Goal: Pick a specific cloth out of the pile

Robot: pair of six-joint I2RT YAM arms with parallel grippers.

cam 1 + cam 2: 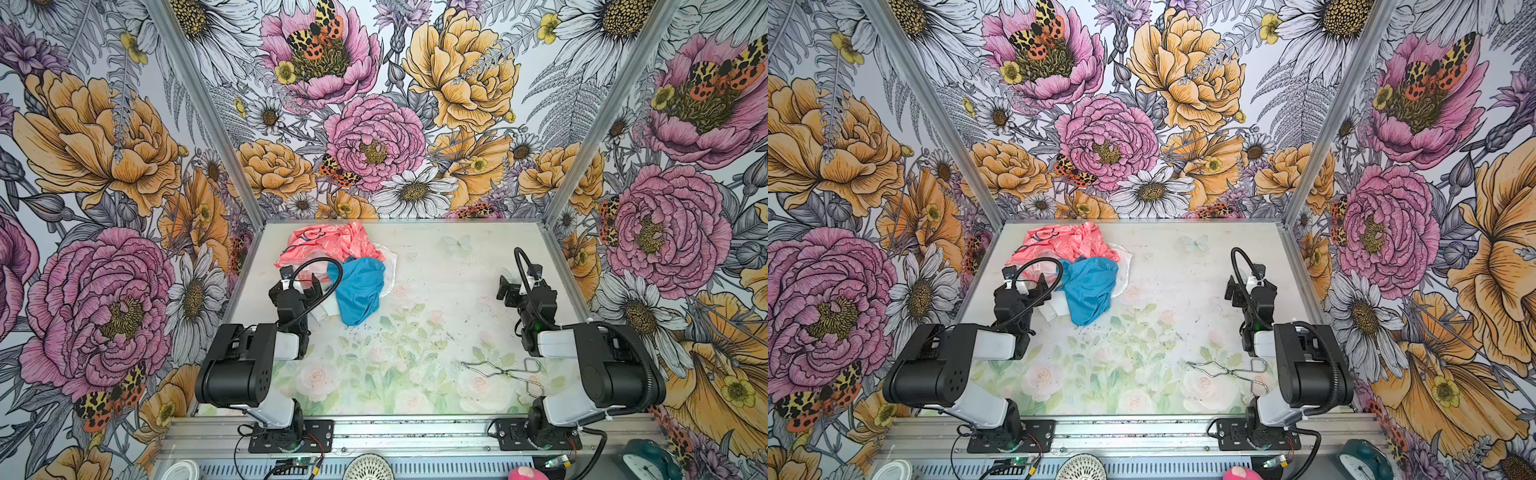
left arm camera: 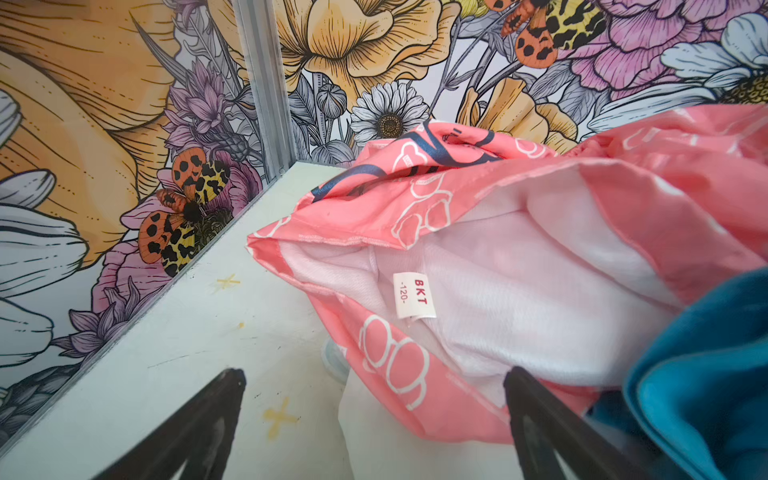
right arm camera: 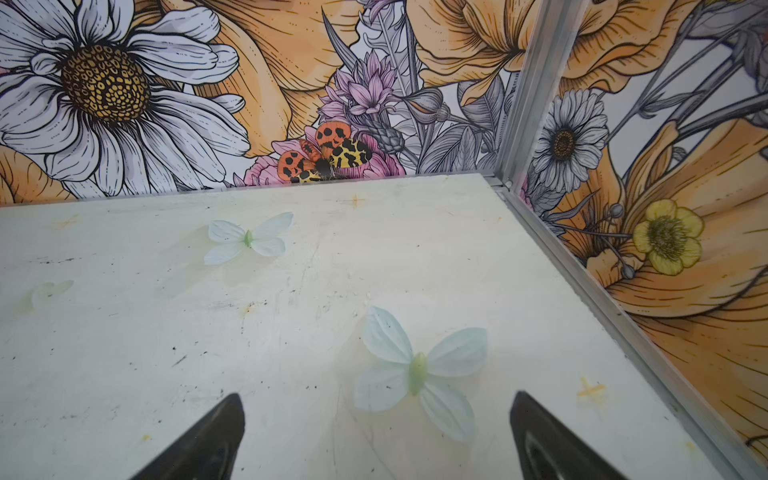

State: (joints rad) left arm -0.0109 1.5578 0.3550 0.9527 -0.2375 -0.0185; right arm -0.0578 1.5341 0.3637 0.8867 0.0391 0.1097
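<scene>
Pile (image 1: 353, 253) sits far left on the table (image 1: 449, 286), its far edge almost at the back wall (image 1: 374, 145), with a thin strip of bare table between it and the left wall (image 1: 124, 249). The pink cloth (image 1: 324, 241) is on the far side and the blue cloth (image 1: 361, 295) is draped over the near right. The cloth (image 1: 390, 270) we want, the white one, peeks out along the pile's right edge and again at the near-left corner, mostly buried. How far it runs underneath can't be seen. The left gripper (image 1: 301, 282) is right at the pile's near-left edge, jaws spread wide and holding nothing. In the left wrist view the pink hem and a white flap of the cloth lie between the fingers (image 2: 216, 415). Whether the finger on the blue cloth's side touches fabric is hard to call from here. A small label (image 2: 413, 295) shows on the pink cloth's white lining. Over on the right, the right gripper (image 1: 515, 286) hangs above bare table, jaws apart and empty, well clear of the pile and near the right wall (image 1: 665, 208). There is plenty of open surface in the middle and at the far right. The only clutter is the tongs (image 1: 503, 370), lying near right, just beside the right arm's base.
</scene>
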